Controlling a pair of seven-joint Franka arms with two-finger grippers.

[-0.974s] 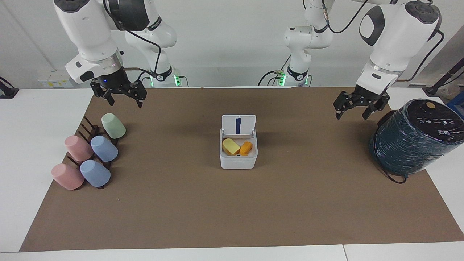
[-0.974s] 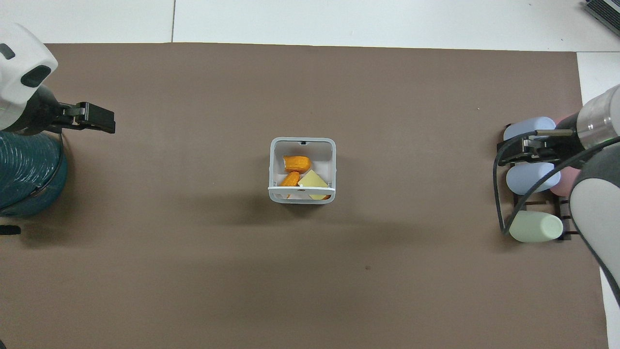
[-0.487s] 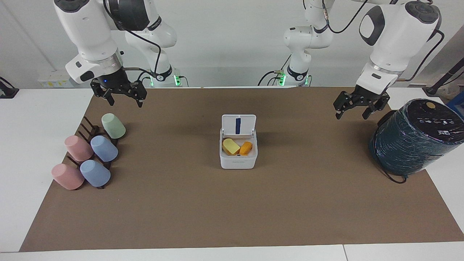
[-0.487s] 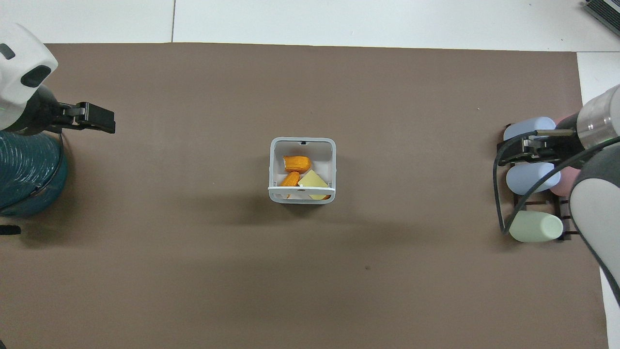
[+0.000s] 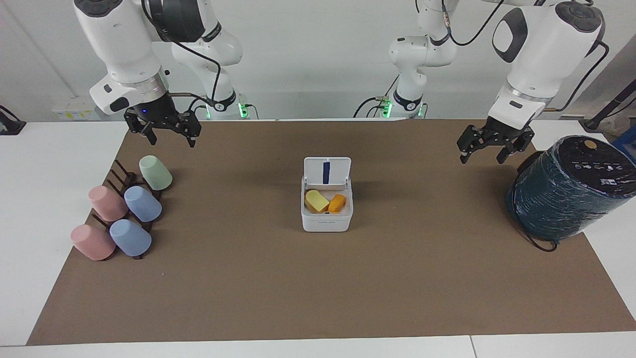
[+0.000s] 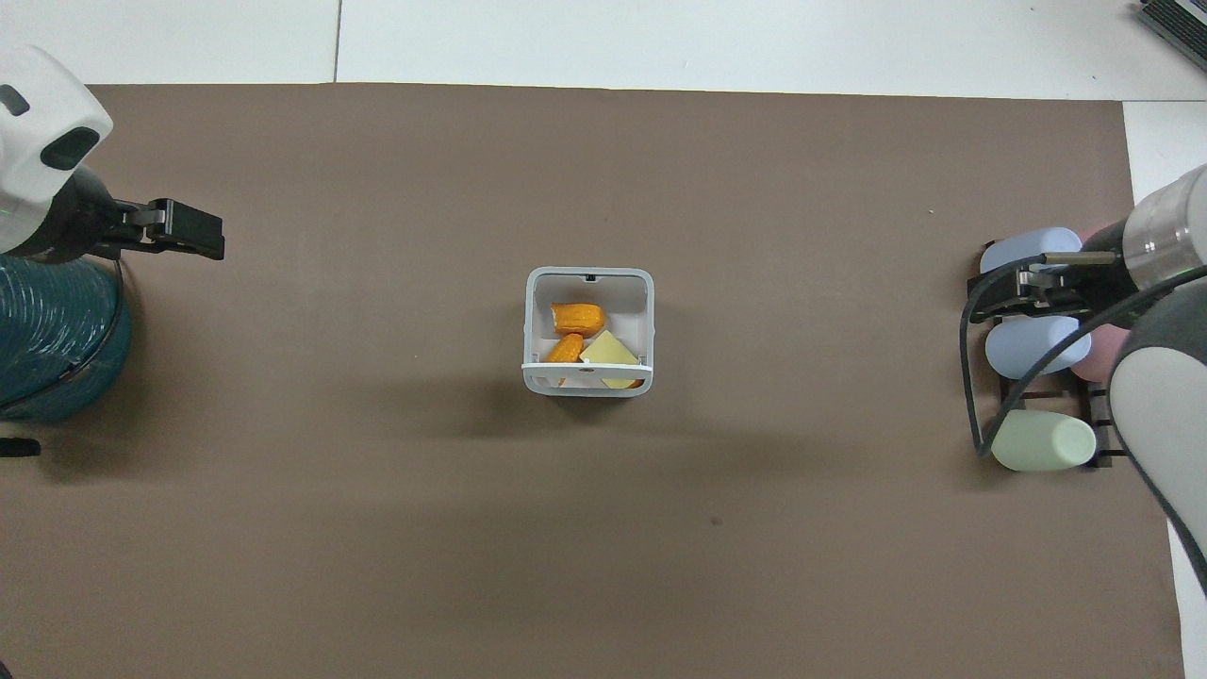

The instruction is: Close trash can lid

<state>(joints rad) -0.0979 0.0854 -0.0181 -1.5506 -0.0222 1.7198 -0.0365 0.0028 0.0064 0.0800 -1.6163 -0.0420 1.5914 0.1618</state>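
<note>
The trash can (image 5: 326, 222) is a small white square box in the middle of the brown mat, holding yellow and orange pieces. Its lid (image 5: 327, 171) stands upright on the side nearer the robots, with the blue stripe on its inner face showing. In the overhead view the trash can (image 6: 588, 276) is open and the lid (image 6: 586, 366) shows edge-on. My left gripper (image 5: 480, 159) hangs open and empty above the mat next to the dark green cylinder, and shows in the overhead view (image 6: 202, 236). My right gripper (image 5: 171, 142) hangs open and empty over the mat beside the cup rack, and shows in the overhead view (image 6: 986, 304).
A large dark green-wrapped cylinder (image 5: 571, 186) stands at the left arm's end of the table. Several pastel cups (image 5: 143, 203) lie on a dark rack at the right arm's end. The brown mat (image 5: 318, 288) covers most of the white table.
</note>
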